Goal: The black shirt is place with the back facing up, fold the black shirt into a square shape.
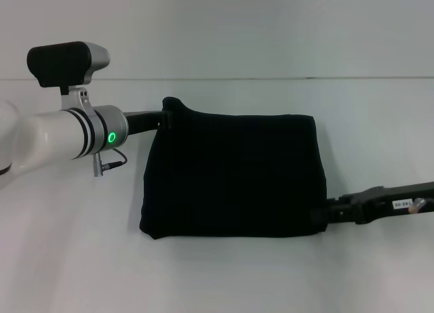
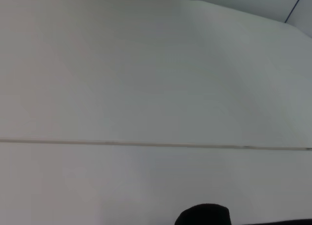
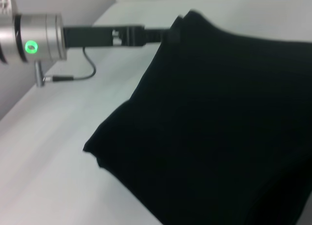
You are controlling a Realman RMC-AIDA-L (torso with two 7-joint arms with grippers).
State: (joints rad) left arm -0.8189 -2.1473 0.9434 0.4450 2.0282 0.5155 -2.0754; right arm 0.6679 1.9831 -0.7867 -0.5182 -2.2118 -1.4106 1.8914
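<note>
Shirt folded into a rough rectangle at mid-table.
Left gripper [image 1: 169,116] clamps the black shirt [image 1: 234,177] at its far-left corner, lifting a small peak; right gripper [image 1: 324,215] meets the near-right corner, finger state impossible to tell.

Lab-like: bare white table [image 1: 224,279], blank wall [image 1: 271,28]

Before you, a plain white table [image 1: 224,279] runs to a thin seam near its far edge. Directly on it lies the black shirt [image 1: 234,177], folded into a near-square block around the table's middle.
</note>
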